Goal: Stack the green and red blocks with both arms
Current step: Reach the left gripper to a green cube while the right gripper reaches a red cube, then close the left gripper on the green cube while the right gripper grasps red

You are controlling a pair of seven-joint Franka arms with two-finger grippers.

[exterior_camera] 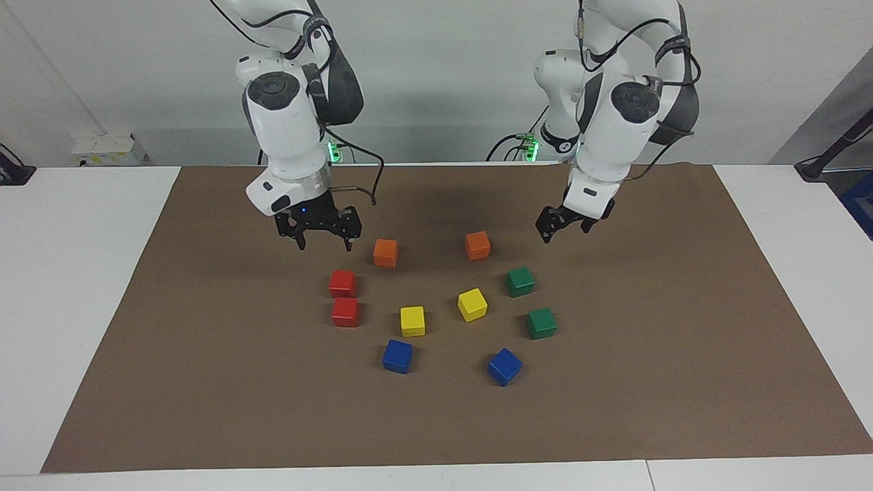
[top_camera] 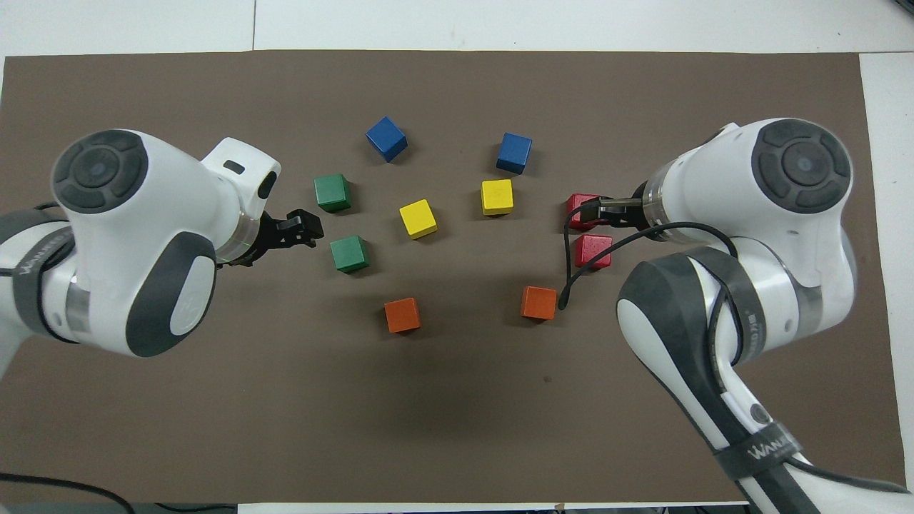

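Observation:
Two red blocks lie side by side on the brown mat toward the right arm's end. Two green blocks lie toward the left arm's end. My right gripper hangs open above the mat close to the red pair and touches neither. From overhead it partly covers the farther red block, while the arm's cable crosses the nearer red block. My left gripper hangs open and empty beside the green blocks.
Two orange cubes lie nearest the robots. Two yellow cubes sit in the middle, and two blue cubes lie farthest out. White table surrounds the mat.

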